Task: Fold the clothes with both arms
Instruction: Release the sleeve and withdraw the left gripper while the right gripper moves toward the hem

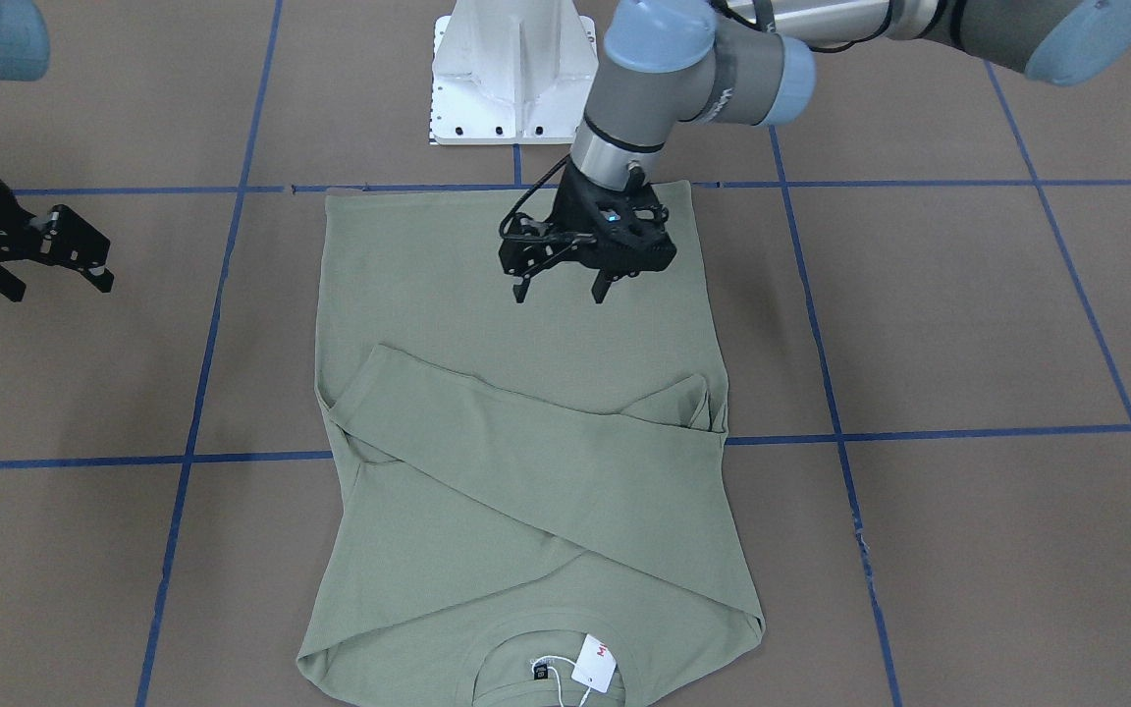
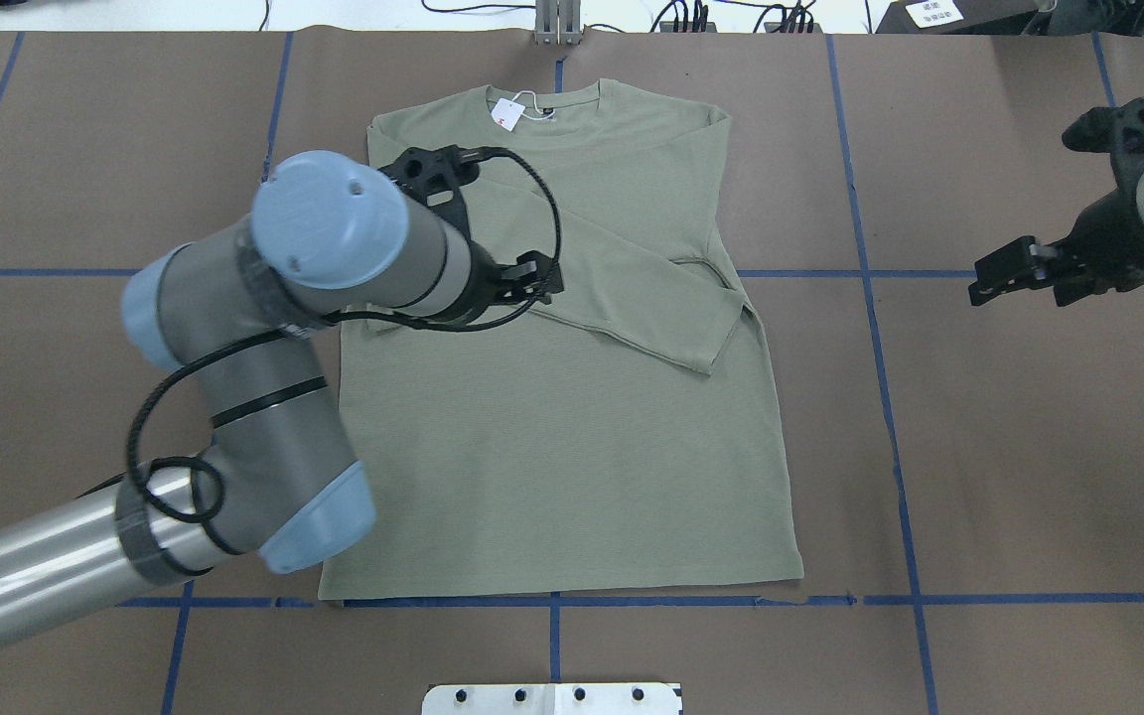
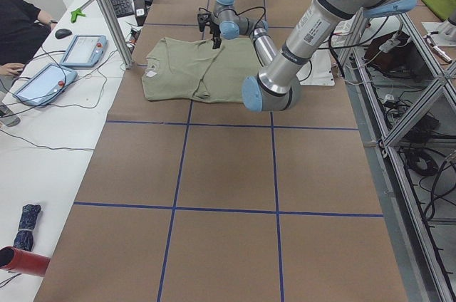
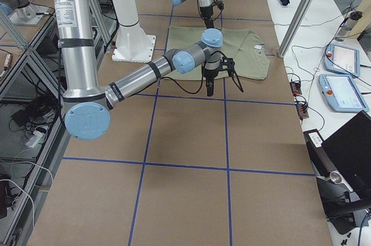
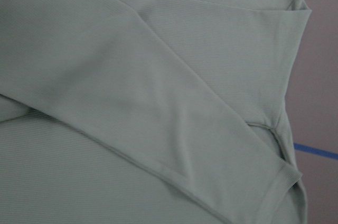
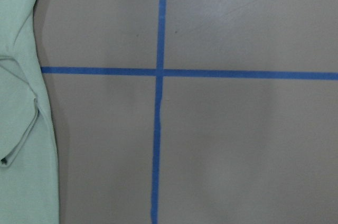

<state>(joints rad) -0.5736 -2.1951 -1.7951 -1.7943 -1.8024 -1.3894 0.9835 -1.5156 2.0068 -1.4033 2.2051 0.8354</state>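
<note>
Left gripper [image 1: 562, 291]: fingers spread, empty, over the shirt's [image 1: 487, 511] lower body.
Right gripper [image 1: 62, 287]: spread, empty, well off to the side over bare table [image 1: 968, 324].
Shirt: flat mid-table, collar [image 2: 572, 114] toward the edge away from the robot, sleeves [image 1: 526, 442] crossed.
Risk: a one-sided hem [image 2: 552, 591] lift could skew the fold and drag the sleeves loose.

tag [image 1: 593, 665] at shirt [image 1: 448, 295] collar: red letters, first reads "M", rest unreadable | black neck label [image 1: 539, 671]: too small to read

Shirt [image 1: 526, 511] on table [image 1: 968, 324]; left gripper [image 1: 561, 295] above
</note>
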